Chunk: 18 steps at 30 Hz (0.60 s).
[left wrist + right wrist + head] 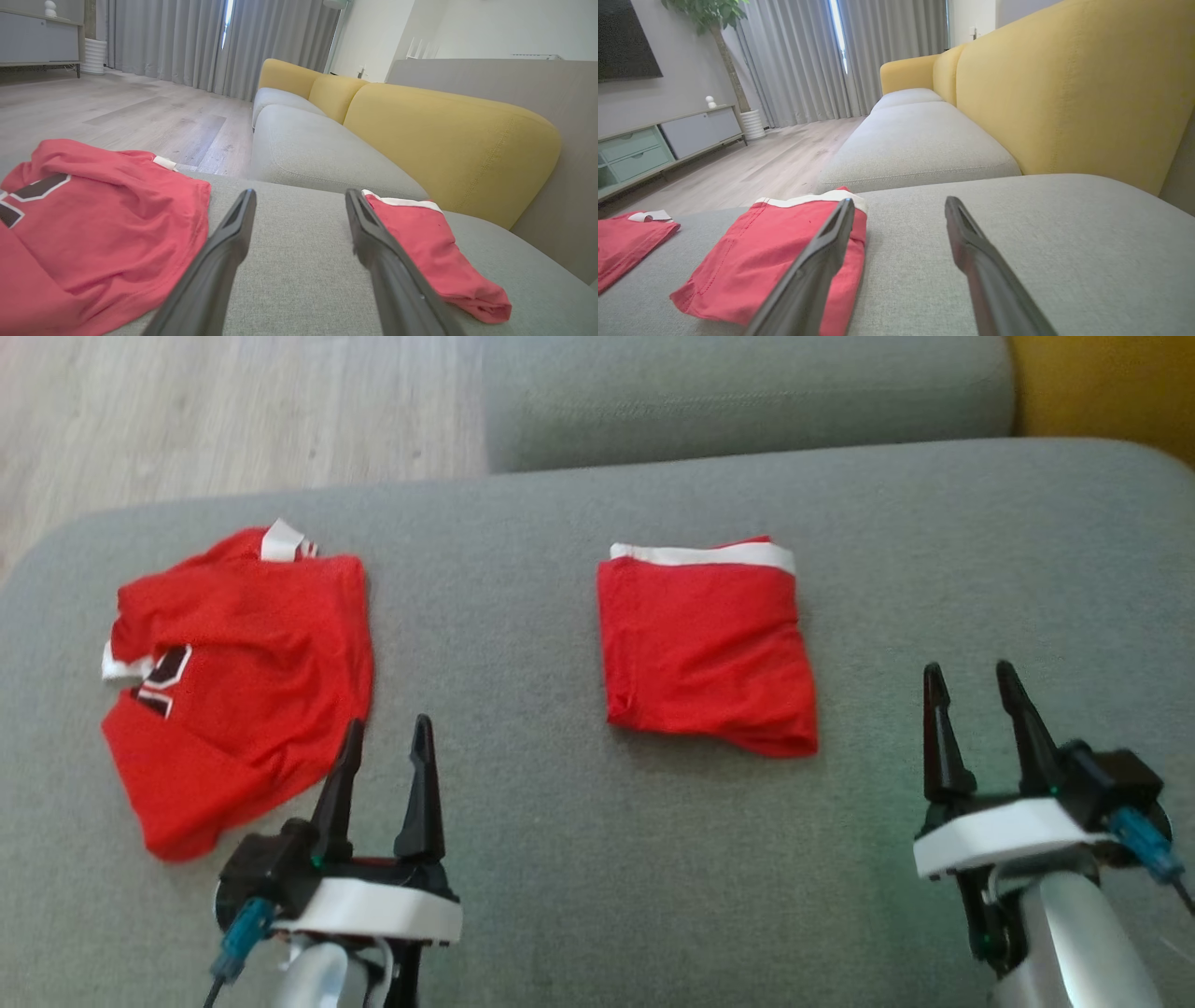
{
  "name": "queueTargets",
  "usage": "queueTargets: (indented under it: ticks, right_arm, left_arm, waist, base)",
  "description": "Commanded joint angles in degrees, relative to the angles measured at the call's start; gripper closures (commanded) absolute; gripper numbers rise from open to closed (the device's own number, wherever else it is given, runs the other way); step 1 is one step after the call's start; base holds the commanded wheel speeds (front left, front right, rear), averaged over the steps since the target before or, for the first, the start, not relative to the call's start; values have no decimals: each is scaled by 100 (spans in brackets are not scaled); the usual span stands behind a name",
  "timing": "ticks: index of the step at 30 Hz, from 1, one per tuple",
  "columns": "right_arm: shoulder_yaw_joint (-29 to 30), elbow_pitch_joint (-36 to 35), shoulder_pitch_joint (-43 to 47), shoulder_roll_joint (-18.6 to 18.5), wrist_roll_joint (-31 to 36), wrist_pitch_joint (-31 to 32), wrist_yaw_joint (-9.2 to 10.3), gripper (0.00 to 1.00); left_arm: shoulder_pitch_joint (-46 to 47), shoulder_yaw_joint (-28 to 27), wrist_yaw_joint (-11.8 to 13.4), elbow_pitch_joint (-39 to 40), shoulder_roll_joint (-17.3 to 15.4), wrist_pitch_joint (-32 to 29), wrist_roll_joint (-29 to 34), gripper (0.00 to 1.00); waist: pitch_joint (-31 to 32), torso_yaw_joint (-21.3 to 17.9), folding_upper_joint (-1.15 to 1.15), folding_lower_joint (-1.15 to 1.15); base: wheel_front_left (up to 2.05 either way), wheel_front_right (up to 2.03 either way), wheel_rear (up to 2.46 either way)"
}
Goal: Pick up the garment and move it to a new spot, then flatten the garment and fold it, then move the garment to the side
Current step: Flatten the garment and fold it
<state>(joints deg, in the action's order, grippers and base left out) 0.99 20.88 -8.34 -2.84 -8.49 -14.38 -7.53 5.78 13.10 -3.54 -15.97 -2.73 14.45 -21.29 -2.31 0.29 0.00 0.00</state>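
left pincer: your left pincer stands spread, its two dark fingers apart and nothing between them.
left pincer, place: it sits at the lower left of the head view, fingers pointing up that view, just beside the lower right edge of the rumpled garment. you cannot tell from here whether the nearer finger touches the cloth.
right pincer: your right pincer is spread too, with bare grey fabric showing between its fingers.
right pincer, place: it is at the lower right of the head view, off to the right of the folded garment and apart from it.
rumpled garment: red, with a white collar tab at its far edge and part of a dark, white-edged number on its left side. it lies loose and creased on the left part of the grey cushion.
folded garment: red, with a white band along its far edge. you see it as a compact, roughly square bundle near the middle of the same cushion, between your two pincers and well apart from the rumpled one.
left wrist view: the rumpled garment lies left of your fingers, the folded one right of them, and plain cushion runs between.
right wrist view: the folded garment lies left of your fingers.
surroundings: a second grey cushion lies beyond, a yellow backrest runs along the sofa, and a pale wooden floor reaches to grey curtains.
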Motion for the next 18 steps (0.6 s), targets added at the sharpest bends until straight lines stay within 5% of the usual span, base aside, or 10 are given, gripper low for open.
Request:
queueTargets:
  ticks: [1,8,18]
  right_arm:
    - [-182,-206,-379,-5,81,-62,4,99]
    - [-156,288,-1250,-77,266,26,4,100]
    - [-371,1969,-2748,-438,332,104,4,100]
  left_arm:
    - [359,-102,0,223,-15,55,-41,0]
    - [767,173,80,405,-15,55,-432,0]
    - [1312,841,258,614,-15,55,-765,0]
  waist:
    - [-195,143,0,0]
    - [-872,576,0,0]
    - [-1539,1255,0,0]
  base:
    - [0,0,0]
    - [0,0,0]
    - [0,0,0]
